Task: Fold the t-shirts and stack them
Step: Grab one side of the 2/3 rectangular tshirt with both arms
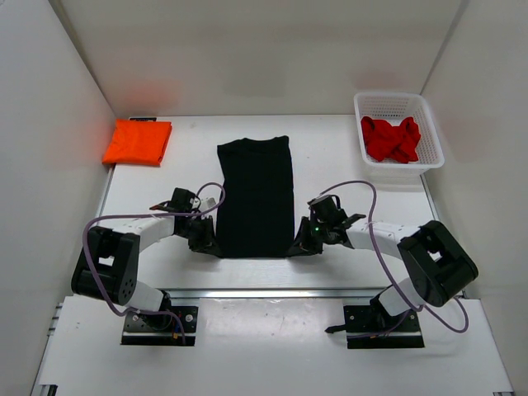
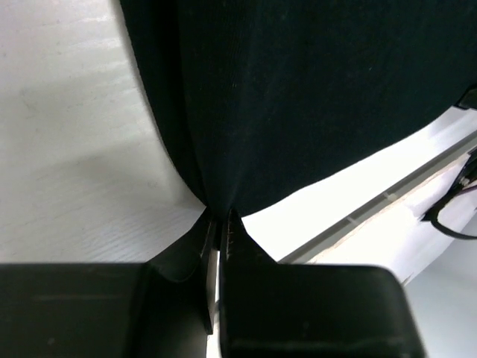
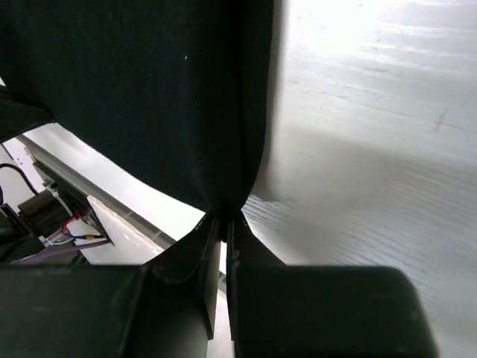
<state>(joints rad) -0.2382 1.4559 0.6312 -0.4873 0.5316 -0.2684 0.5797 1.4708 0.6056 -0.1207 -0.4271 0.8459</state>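
The black t-shirt [image 1: 256, 194] lies in a long narrow strip down the middle of the table. My left gripper [image 1: 206, 243] is shut on its near left corner, the cloth [image 2: 298, 89] pinched between the fingertips [image 2: 232, 224]. At the near right corner my right gripper [image 1: 301, 245] is shut on the same shirt, and black cloth [image 3: 149, 89] rises from its closed tips [image 3: 237, 224]. An orange t-shirt [image 1: 137, 141] lies folded at the far left. The red t-shirt [image 1: 391, 138] sits crumpled in the basket.
A white mesh basket [image 1: 428, 132] stands at the far right corner. White walls close in the table on three sides. The table's near edge and a metal rail [image 1: 264, 292] run just on the near side of both grippers. Purple cables loop over each arm.
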